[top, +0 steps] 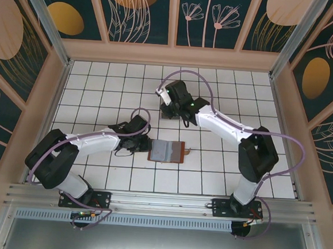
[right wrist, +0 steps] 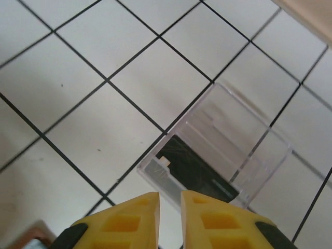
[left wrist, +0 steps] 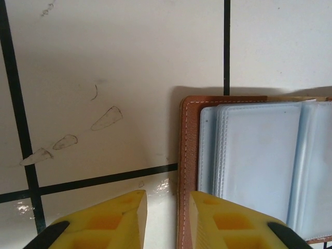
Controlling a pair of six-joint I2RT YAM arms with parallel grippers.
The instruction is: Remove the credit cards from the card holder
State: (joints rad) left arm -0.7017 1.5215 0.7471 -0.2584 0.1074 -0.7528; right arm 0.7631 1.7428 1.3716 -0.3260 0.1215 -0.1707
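The brown card holder (top: 166, 151) lies open on the tiles, its grey-blue sleeves (left wrist: 259, 155) facing up. My left gripper (left wrist: 168, 218) is low at its left side, jaws slightly apart. The stitched brown edge (left wrist: 187, 155) runs through the gap, close to the right finger (left wrist: 228, 223). My right gripper (right wrist: 169, 207) hovers over a clear plastic box (right wrist: 249, 140) farther back, with a narrow gap between its fingers and nothing in it. A dark credit card (right wrist: 202, 174) lies inside the box, and a pale card (right wrist: 155, 174) shows beside it.
The clear box (top: 169, 121) sits about one tile behind the card holder. A corner of the card holder (right wrist: 26, 238) shows at the bottom left of the right wrist view. Wooden frame walls (top: 48, 92) enclose the white tiled floor (top: 100, 84) on three sides.
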